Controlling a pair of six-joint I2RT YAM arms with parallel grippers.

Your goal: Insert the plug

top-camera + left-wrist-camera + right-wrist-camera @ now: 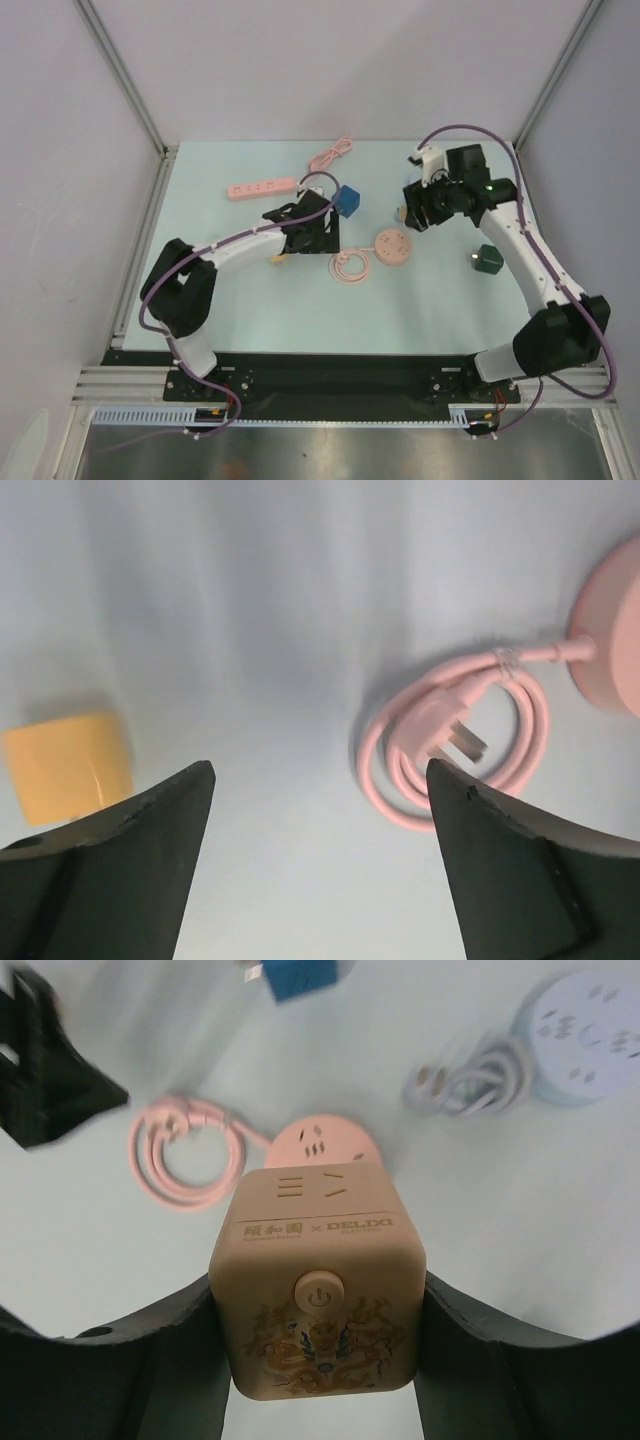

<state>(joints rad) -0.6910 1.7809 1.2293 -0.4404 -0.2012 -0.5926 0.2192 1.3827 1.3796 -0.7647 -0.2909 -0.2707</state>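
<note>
Two grippers, pick-up step: right gripper (318, 1305) clamps the tan cube socket (315, 1225), left gripper (318, 770) hangs open-jawed and empty near the pink plug (445, 725) lying in its coiled cord (543, 725); next, leave the plug lying and move the left gripper away.

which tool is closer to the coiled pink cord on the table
Left. The left tool hangs open right beside the coiled pink cord. The right tool, shut on a tan cube socket, is farther off, beyond the round pink socket.

Bright even light, soft shadows, blurred edges
</note>
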